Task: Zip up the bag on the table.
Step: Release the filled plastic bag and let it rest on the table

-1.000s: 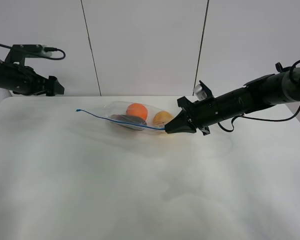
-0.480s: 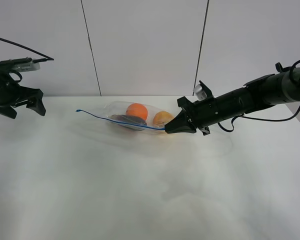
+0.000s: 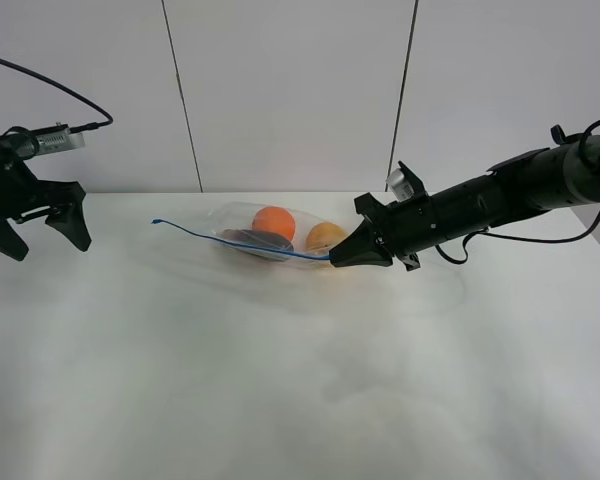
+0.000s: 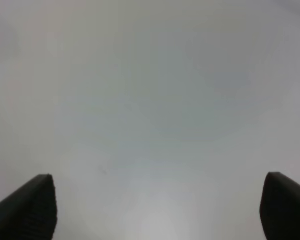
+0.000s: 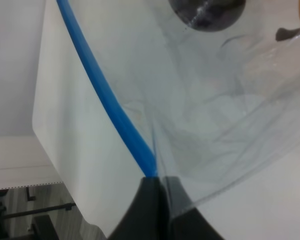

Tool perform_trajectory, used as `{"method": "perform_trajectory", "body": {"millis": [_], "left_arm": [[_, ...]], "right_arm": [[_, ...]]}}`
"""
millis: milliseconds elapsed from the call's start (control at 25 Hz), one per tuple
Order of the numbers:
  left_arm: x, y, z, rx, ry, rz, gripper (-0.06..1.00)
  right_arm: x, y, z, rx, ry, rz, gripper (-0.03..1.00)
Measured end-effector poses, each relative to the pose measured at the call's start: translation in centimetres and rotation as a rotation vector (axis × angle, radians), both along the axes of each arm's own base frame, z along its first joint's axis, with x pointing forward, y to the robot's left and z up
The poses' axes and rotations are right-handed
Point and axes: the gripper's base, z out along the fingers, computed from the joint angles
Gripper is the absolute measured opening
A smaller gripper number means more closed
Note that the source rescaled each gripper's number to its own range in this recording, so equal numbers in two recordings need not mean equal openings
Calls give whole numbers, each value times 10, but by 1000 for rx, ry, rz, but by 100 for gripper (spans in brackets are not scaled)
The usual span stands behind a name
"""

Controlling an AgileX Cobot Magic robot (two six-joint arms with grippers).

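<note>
The right gripper, jaws closed, pinches the zip bag by its blue zipper strip near the counter's far edge, while the left gripper hangs with jaws wide apart, empty.

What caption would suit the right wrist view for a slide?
Right gripper shut on the blue zipper strip of the clear bag.

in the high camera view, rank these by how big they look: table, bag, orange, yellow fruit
1. table, by far the largest
2. bag
3. orange and yellow fruit: these look about alike through the plastic, so they are not ranked against each other
</note>
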Motion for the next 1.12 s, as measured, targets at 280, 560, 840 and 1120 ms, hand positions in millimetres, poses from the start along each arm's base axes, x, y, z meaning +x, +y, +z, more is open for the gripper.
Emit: {"method": "perform_trajectory", "body": {"millis": [280,560,840,1120], "left_arm": [[-17,-11,26,12,8,-44,93],[-53,-12,67,69,-107,-46,93],[-130,-15,77,122,-144,-29,93],[-216,-28,64,125,-214,-34,93]], "right_arm": [[0,0,0,1,1,2,0],[-1,0,0,5,4,5,0],[-1,0,0,6,6,6,0],[-1,0,0,6,6,6,0]]}}
